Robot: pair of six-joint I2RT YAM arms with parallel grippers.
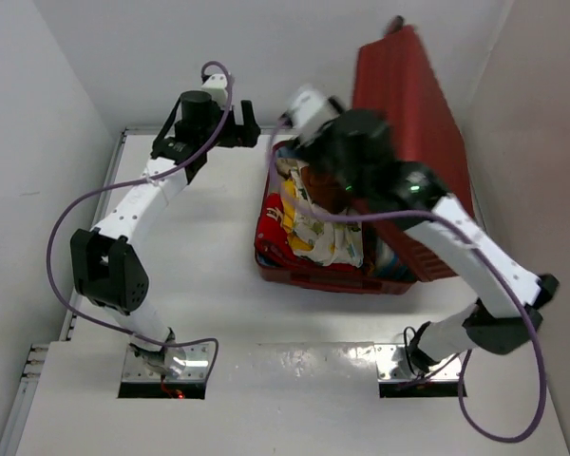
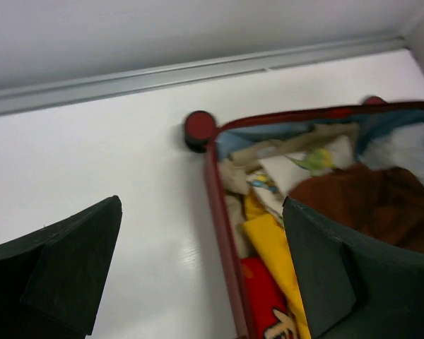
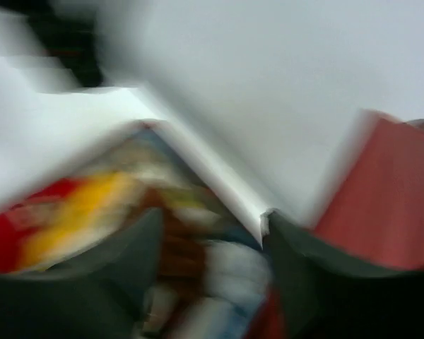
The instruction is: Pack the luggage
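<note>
The luggage lies open on the table, dark red, its ribbed lid standing up on the right. Folded clothes in yellow, red, white and brown fill it. My left gripper hangs open at its far left corner; the left wrist view shows the rim between the fingers of that gripper, with nothing held. My right gripper hovers over the far end of the clothes. Its wrist view is blurred, with the right gripper open above the clothes and the lid to its right.
A small wheel sticks out at the luggage's far left corner. The white back wall and a metal strip along the table's far edge run close behind both grippers. White side walls close in the table.
</note>
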